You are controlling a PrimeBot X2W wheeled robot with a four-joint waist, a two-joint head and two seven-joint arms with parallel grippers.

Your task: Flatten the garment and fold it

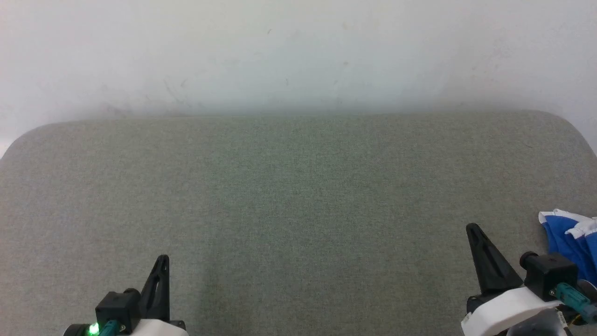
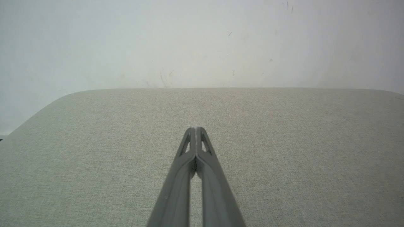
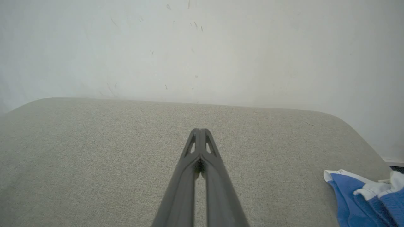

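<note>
The royal-blue garment [image 1: 571,245] lies bunched at the right edge of the grey-green fabric surface [image 1: 298,196], white trim showing on its near folds; part of it runs out of the head view. In the right wrist view the garment [image 3: 363,201] sits at the lower right. My right gripper [image 1: 472,228] is shut and holds nothing, just left of the garment and apart from it; its fingertips [image 3: 200,130] meet. My left gripper [image 1: 163,258] at the lower left is shut too, with its fingertips [image 2: 195,129] pressed together over bare fabric.
A pale wall [image 1: 298,51] rises right behind the surface's far edge. The surface has rounded far corners, left corner [image 1: 28,135] and right corner [image 1: 566,121].
</note>
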